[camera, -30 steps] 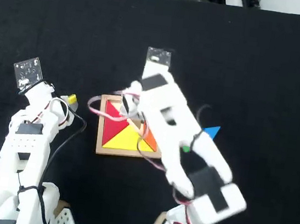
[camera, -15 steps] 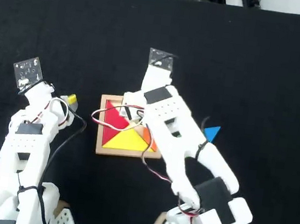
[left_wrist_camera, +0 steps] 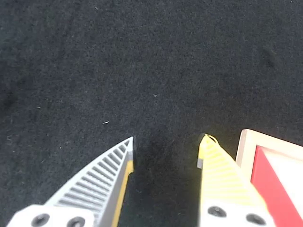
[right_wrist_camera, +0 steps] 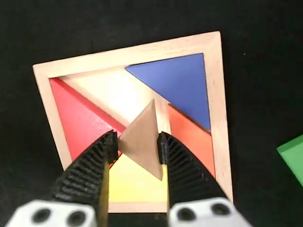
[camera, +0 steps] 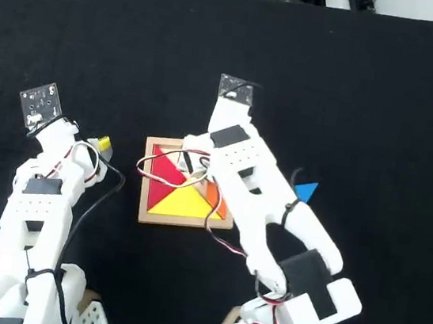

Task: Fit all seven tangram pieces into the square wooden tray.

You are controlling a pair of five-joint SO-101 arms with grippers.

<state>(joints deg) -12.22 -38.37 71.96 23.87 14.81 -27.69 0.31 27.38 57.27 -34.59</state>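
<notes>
The square wooden tray (right_wrist_camera: 215, 94) on the black bench (left_wrist_camera: 142, 56) holds 4 flat pieces, a red triangle (right_wrist_camera: 80, 113), a blue triangle (right_wrist_camera: 180, 78), a yellow triangle (right_wrist_camera: 133, 185) and a partly hidden orange piece (right_wrist_camera: 194, 137), while the ribbed right jaws pinch a plain brown wooden triangle (right_wrist_camera: 142, 139) over its middle and the left jaws gape empty beside it.

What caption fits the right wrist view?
Right gripper holds a brown triangle over the partly filled wooden tray.
</notes>
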